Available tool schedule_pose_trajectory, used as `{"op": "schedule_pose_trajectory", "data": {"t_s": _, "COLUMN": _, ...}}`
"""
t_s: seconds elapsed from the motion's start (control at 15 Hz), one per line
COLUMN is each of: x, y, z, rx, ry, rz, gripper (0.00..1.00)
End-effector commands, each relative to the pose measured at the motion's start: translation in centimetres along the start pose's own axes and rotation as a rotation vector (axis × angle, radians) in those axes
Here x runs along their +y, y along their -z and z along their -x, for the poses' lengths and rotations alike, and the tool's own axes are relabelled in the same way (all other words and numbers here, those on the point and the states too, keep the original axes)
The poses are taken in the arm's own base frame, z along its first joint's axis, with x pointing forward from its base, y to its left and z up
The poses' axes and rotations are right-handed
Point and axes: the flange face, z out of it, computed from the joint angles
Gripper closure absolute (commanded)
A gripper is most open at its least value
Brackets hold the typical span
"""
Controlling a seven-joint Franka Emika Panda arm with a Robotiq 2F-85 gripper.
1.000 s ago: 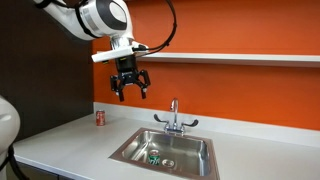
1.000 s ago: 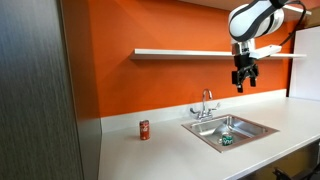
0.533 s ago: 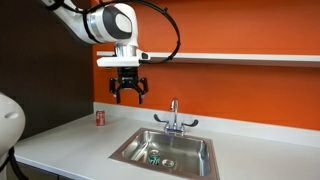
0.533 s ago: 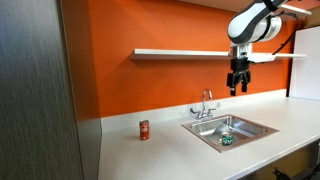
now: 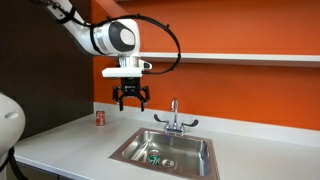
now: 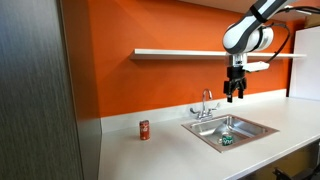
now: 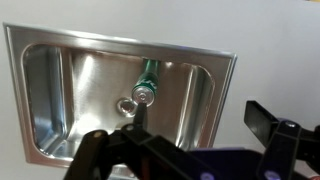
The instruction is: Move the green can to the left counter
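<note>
Claw point(image 5: 131, 104) lowered, spread empty above steel sink point(image 5: 190, 150) — green can point(image 5: 153, 156) inside; grey left counter point(image 5: 70, 140), orange wall point(image 5: 240, 90).

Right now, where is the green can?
In the wrist view, the green can stands upright on the floor of the steel sink, with its silvery end up, near the drain.

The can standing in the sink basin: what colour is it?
The can is green with a silvery end, clearest in the wrist view.
</note>
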Motion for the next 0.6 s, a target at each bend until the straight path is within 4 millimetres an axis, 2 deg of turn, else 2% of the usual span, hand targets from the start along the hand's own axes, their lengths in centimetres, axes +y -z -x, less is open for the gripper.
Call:
{"op": "schedule_pose_trajectory", "data": {"t_s": 0.0, "x": 0.4, "y": -2.5, "z": -1.5, "rx": -0.016, "ry": -0.002, "rz": 0.017, "gripper": 0.0}}
{"op": "schedule_pose_trajectory", "data": {"t_s": 0.53, "x": 1.7, "y": -8.3, "z": -3.0, "rx": -0.042, "ry": -0.022, "rz": 0.024, "gripper": 0.0}}
